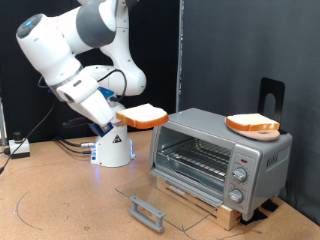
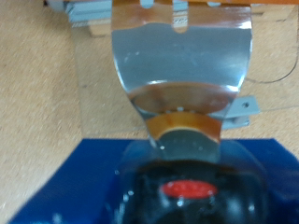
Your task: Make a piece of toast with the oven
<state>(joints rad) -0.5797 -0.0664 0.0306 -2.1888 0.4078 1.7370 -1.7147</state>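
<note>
The transfer of bread to the oven (image 1: pixel 215 155) is judged to be the step in hand. A piece of toast (image 1: pixel 142 116) is seen in the exterior view held aloft at the end of the arm, to the exterior view's left of the oven and well above the table (image 1: pixel 60 200). The gripper (image 1: pixel 118 114) lies at the slice's left edge there, and the slice appears to rest on a spatula held between its fingers, though the fingers themselves are too small to be made out. In the wrist view a shiny metal spatula is seen, with its black handle between the jaws. The oven door (image 1: pixel 165 192) is let down flat with its handle (image 1: pixel 147 211) nearest the camera, and the wire rack (image 1: pixel 195 157) is exposed. A second slice (image 1: pixel 252 124) rests on a beige plate (image 1: pixel 256 134) on top of the oven. By judgement, a level carry at rack height would be called for, with the slice kept clear of the upper frame.
</note>
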